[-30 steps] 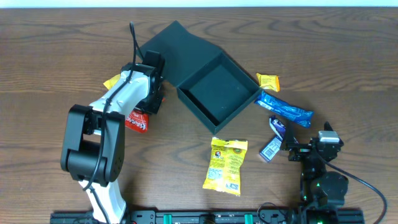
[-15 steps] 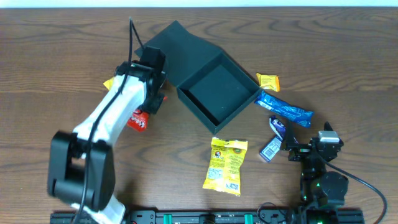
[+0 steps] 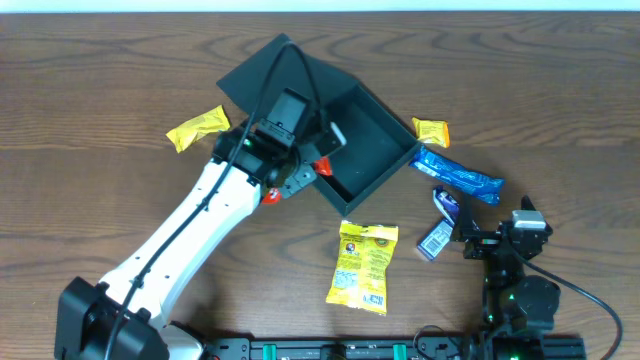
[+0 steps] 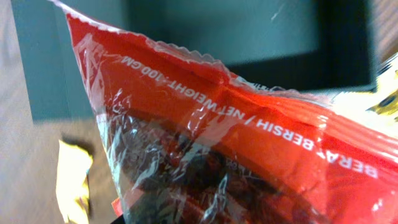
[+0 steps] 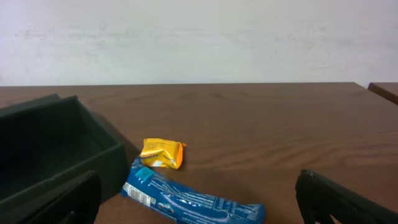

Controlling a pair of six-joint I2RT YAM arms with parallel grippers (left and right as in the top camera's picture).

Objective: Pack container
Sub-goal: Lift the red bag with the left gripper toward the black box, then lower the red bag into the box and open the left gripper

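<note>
Left gripper (image 3: 308, 168) looks clamped on a glossy red plastic snack packet (image 4: 249, 124). The fingers themselves are hidden. The packet fills the left wrist view, and overhead only its red ends poke out by the tool tip.

Packet hangs over the 8 o'clock edge of the square, shallow, dark teal-black matte cardboard container (image 3: 372, 125). Can't tell if it touches the rim.

Container sits just 12 o'clock of table centre, flap lid (image 3: 265, 75) open toward 10 o'clock. The arm covers part of its left wall and floor.

Right gripper (image 5: 199, 180) is released, jaws wide, at 4 o'clock of the container. Its fingers are cut off by the bottom edge of the wrist view.

Loose on the brown wooden table (image 3: 100, 60), relative to the container:
- 9 o'clock: crinkled yellow packet (image 3: 197, 128)
- 3 o'clock: small orange-yellow packet (image 3: 431, 131)
- 4 o'clock: long blue wrapper (image 3: 458, 175)
- beside the right gripper: small dark-blue sachet (image 3: 447, 201) and white-and-blue sachet (image 3: 436, 238)
- 6 o'clock: large yellow bag (image 3: 364, 262)

Overhead print is too small to read.
</note>
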